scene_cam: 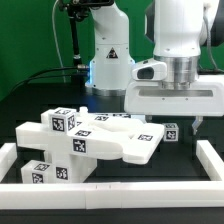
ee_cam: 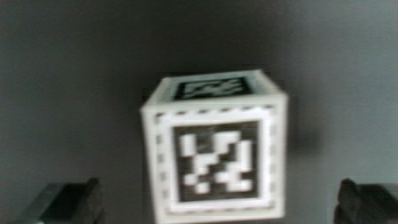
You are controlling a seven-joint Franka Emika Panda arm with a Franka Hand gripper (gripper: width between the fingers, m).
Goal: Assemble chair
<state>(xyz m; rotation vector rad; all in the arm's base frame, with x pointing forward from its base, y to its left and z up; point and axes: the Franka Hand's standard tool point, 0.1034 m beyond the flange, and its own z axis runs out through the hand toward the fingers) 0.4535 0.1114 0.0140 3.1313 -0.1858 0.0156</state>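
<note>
A dark, matte black table top (scene_cam: 30, 95) fills the scene. Long plain white border rails frame the work area: one rail (scene_cam: 110, 191) runs across the front edge, a second rail (scene_cam: 217, 162) runs back along the exterior view's right, and a short end of a third (scene_cam: 7, 152) shows at the exterior view's left. Behind the table hangs a green backdrop (scene_cam: 25, 30), and a thin black cable (scene_cam: 73, 35) drops down in front of it. The wrist view shows the same dark surface (ee_cam: 71, 80), blurred, with a white tagged block on it.
</note>
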